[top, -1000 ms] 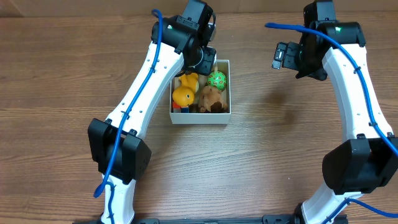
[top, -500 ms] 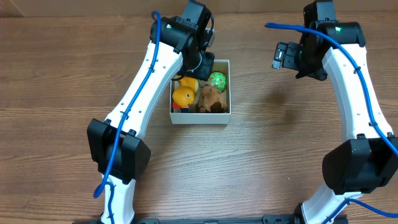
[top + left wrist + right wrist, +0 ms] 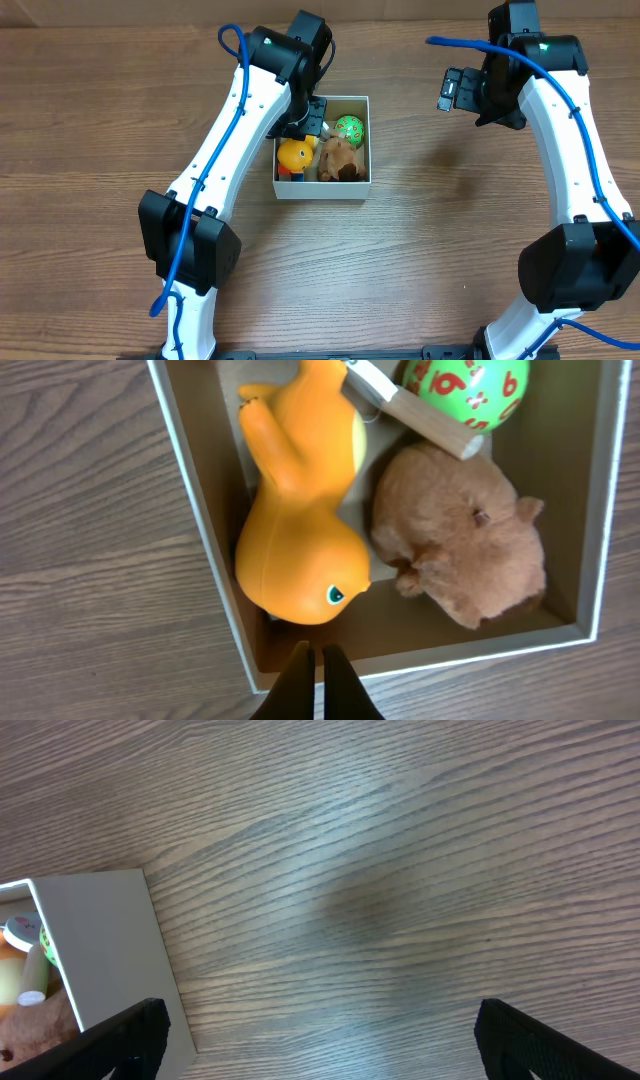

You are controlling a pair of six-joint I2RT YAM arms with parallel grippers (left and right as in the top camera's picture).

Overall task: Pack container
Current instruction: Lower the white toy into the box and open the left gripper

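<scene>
The container (image 3: 322,190) is a small white-walled box with a brown floor, at mid table. It holds an orange duck (image 3: 295,155), a brown plush toy (image 3: 340,158) and a green ball (image 3: 349,127). My left gripper (image 3: 307,117) hangs over the box's far left part, shut and empty. In the left wrist view its fingertips (image 3: 320,665) show over the box wall (image 3: 200,510), just below the duck (image 3: 300,550), with the plush (image 3: 460,550) and ball (image 3: 465,390) to the right. My right gripper (image 3: 450,90) is open and empty, to the box's right.
A small wooden piece (image 3: 425,422) with a white tag lies between the duck and the ball. The right wrist view shows its spread fingers (image 3: 320,1040) over bare wood, with the container's outer wall (image 3: 100,950) at the left edge.
My left arm has swung a little to the left and its gripper now covers the box's far left part. The toys lie as before. The right arm has not moved.
</scene>
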